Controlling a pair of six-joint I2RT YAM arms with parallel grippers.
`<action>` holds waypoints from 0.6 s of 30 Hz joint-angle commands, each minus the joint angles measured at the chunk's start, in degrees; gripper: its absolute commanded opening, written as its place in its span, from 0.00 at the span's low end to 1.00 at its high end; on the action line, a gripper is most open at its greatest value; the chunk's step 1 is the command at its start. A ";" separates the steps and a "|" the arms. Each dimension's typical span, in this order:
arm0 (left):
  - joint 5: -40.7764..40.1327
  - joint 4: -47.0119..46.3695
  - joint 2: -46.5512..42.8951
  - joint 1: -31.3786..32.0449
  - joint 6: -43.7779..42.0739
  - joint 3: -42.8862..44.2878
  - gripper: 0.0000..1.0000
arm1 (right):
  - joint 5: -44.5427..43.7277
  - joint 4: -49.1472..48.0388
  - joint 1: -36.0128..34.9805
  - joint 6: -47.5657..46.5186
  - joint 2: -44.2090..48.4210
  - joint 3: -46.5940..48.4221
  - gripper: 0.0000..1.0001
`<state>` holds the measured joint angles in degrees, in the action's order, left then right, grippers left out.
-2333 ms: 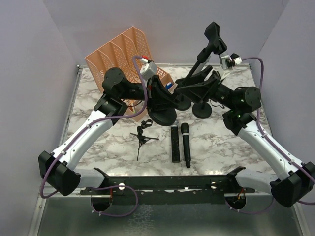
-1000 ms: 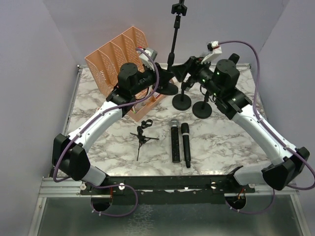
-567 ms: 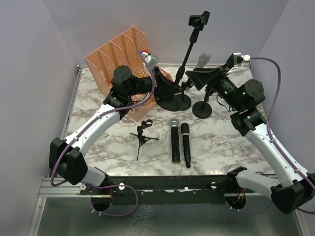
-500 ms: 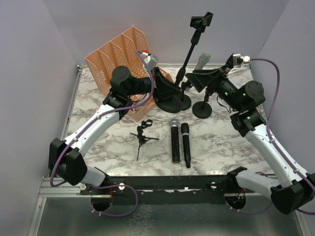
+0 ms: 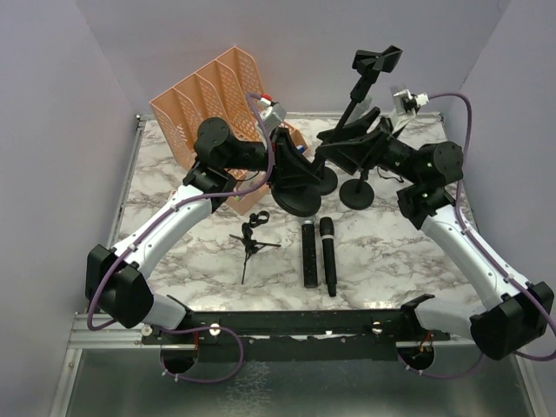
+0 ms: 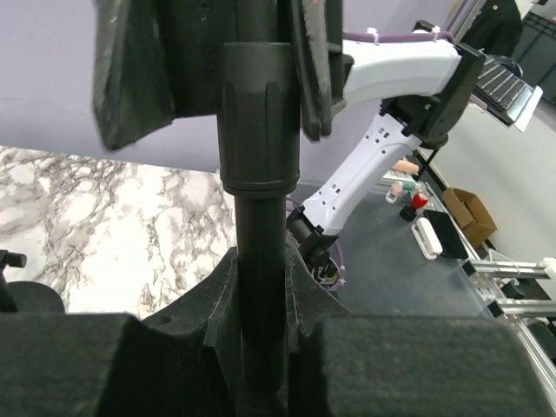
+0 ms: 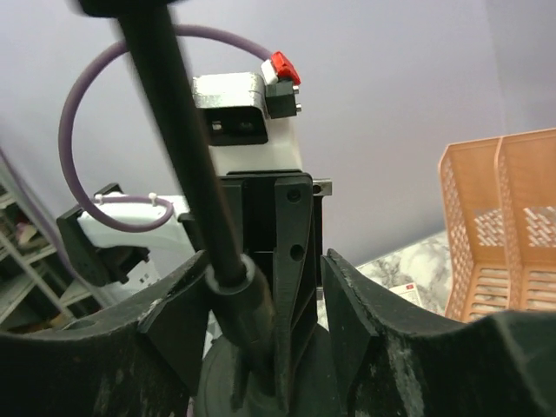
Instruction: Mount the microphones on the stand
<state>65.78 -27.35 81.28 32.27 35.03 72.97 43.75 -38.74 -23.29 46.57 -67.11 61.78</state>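
A black stand leans right, its round base [image 5: 296, 202] lifted off the marble and its clip [image 5: 376, 61] up high. My left gripper [image 5: 290, 167] [image 6: 261, 271] is shut on the stand's pole [image 6: 259, 217] just above the base. Higher up, my right gripper [image 5: 335, 144] [image 7: 265, 304] straddles the pole [image 7: 174, 113]. Its jaws are apart, and the pole rests against the left finger [image 7: 174, 317]. Two microphones lie side by side near the front, one with a silver grille [image 5: 308, 252] and one all black [image 5: 327, 254].
Two more stand bases [image 5: 357, 196] [image 5: 328, 179] sit behind the held one. A small black tripod [image 5: 252, 240] lies left of the microphones. An orange file rack [image 5: 207, 97] stands at the back left.
The right arm has swung down and left, bringing its jaws around the pole and narrowing them. The stand's top has tilted further right. The left gripper keeps its hold.
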 commanded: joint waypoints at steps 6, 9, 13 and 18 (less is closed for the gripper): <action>1.68 -3.85 -1.20 1.21 0.77 2.60 0.00 | 10.61 -9.06 -0.01 4.99 -5.04 3.39 0.26; -2.01 -3.93 -1.37 1.00 0.46 1.72 0.00 | 9.18 -5.36 -0.05 2.62 -4.48 3.47 0.10; -13.63 -2.87 -1.92 -0.57 -1.28 -0.58 0.00 | 0.99 7.45 -0.01 -6.07 -3.08 4.90 0.01; -30.66 8.57 -0.70 -0.81 -12.57 1.58 0.00 | -11.79 18.25 -0.24 -13.24 -3.90 6.68 0.01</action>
<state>55.40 -25.10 81.30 32.36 32.16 72.20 43.57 -32.51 -23.29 41.10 -70.91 66.74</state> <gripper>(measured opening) 0.193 0.253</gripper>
